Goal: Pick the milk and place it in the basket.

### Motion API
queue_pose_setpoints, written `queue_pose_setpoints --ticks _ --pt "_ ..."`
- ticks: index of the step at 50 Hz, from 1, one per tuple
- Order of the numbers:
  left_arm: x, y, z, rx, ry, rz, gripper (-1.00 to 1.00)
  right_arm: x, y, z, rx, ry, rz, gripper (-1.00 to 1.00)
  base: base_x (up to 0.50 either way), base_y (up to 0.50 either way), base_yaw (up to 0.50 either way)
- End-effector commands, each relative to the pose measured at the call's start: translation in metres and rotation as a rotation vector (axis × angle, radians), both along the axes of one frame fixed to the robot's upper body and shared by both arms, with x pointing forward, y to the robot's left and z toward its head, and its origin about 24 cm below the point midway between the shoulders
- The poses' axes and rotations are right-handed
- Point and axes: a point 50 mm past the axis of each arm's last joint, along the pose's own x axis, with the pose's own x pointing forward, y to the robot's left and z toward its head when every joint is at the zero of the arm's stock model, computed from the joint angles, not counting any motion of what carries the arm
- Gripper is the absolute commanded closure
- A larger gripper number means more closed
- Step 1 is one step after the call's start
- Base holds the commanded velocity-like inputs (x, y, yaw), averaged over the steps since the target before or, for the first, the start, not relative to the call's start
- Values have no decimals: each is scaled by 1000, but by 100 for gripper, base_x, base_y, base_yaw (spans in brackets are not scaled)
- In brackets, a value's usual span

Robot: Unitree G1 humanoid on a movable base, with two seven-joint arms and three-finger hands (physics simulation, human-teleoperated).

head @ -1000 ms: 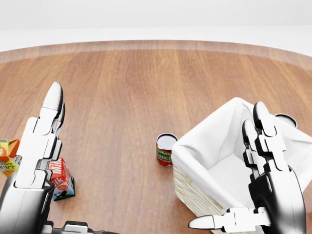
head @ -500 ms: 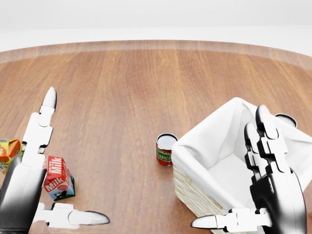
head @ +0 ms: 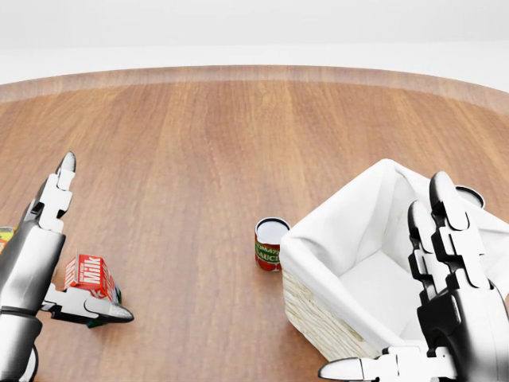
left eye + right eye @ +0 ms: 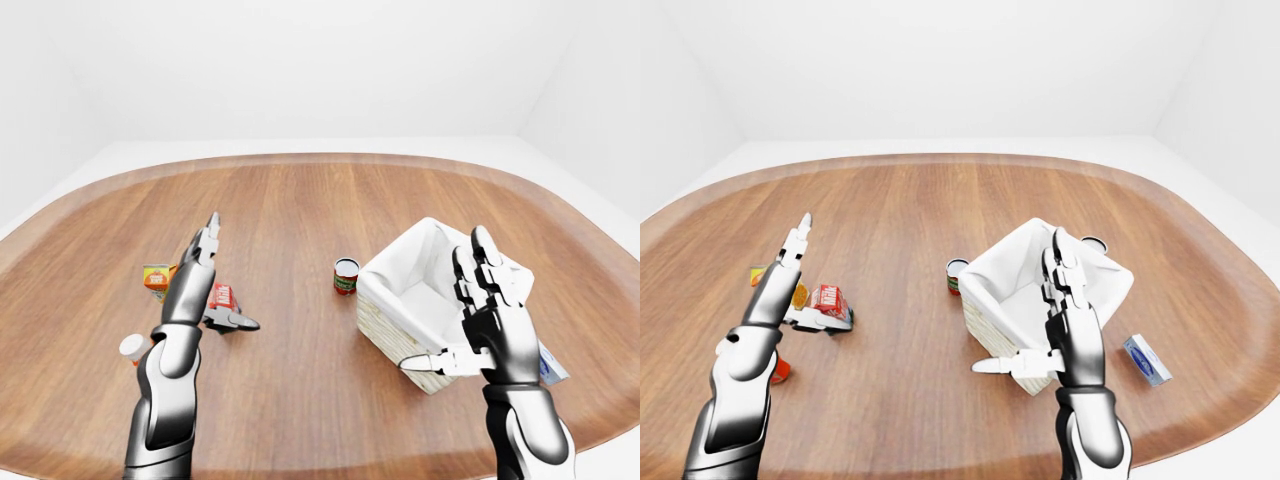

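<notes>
Left hand (image 3: 49,263) spread wide: long fingers (image 3: 56,191) pointing up the head view, thumb lying low across the near side of the milk (image 3: 87,274). Carton between thumb and palm, on the wooden table (image 3: 207,143), not gripped; contact with thumb unclear. Right hand (image 3: 445,310) likewise open, fingers upright, thumb out to the left, held over the basket (image 3: 334,239) with white lining, holding nothing. Red-labelled can (image 3: 270,244) just left of basket. Orange carton (image 4: 155,278) near left hand; blue box (image 4: 1147,359) right of basket.

On the bench (image 3: 238,127), the milk (image 3: 89,280) lies at nine o'clock of the can (image 3: 271,244); the basket (image 3: 318,318) sits just beside, at four.
</notes>
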Motion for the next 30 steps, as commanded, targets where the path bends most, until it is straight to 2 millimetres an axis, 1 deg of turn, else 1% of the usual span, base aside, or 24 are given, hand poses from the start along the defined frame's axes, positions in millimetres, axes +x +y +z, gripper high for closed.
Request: queue_pose_setpoints --ticks 1,5,9,15,25,30 --pt "21 17 -8 66 70 49 -100 -2 -1 1 3 -4 -2 -100 0 0 0" --pt "29 23 -14 74 101 70 -100 -3 -2 3 7 -7 -4 -100 0 0 0" --pt "36 24 -17 86 121 71 -100 -3 -3 2 11 -7 -6 -100 0 0 0" --pt "47 30 -37 84 183 88 -100 -4 -4 4 22 -12 -7 -100 0 0 0" --pt "56 34 -53 94 237 90 -100 -4 -5 5 28 -14 -10 -100 0 0 0" --pt "58 34 -61 63 256 99 -100 -4 -5 5 29 -17 -13 -100 0 0 0"
